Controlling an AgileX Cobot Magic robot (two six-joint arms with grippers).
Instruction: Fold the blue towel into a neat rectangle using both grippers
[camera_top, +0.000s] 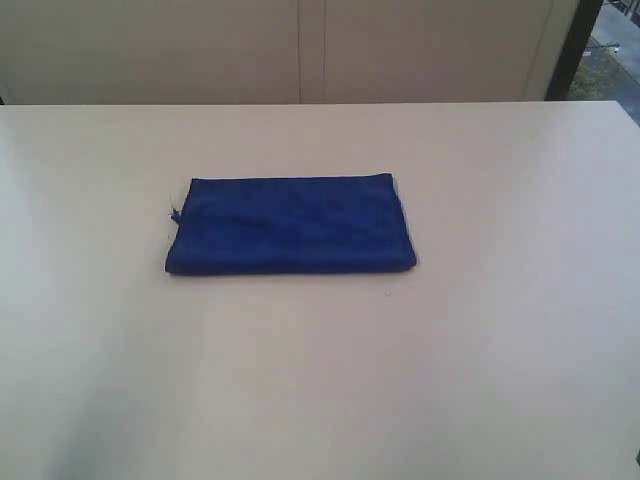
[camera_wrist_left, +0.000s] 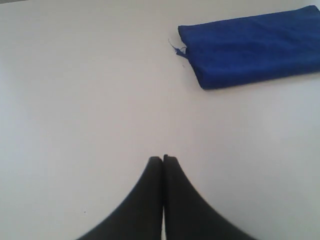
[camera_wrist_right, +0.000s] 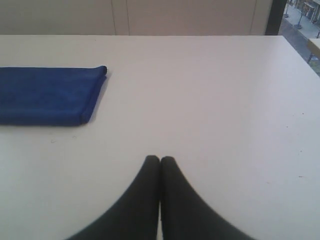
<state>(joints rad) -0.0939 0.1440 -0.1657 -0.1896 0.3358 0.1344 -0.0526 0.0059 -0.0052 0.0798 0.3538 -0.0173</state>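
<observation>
Plainly both claws are empty: the left claw (camera_wrist_left: 163, 159) has its jaws pressed together above bare table (camera_wrist_left: 75, 100), the right claw (camera_wrist_right: 160, 159) likewise; neither touches the towel (camera_top: 290, 225), which lies mid-table, well apart from both, a flat oblong with even edges and a thread (camera_wrist_left: 176, 48) at the end nearer the left claw; the fold looks done, I judge; if another is wanted, spread both claws first, then pinch the two corners of one short end together.

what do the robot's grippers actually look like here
Left gripper and right gripper look alike: two plain matte black fingers each, broad at the base and curving in to narrow rounded tips. No cables, markings or arm links show in any view.
</observation>
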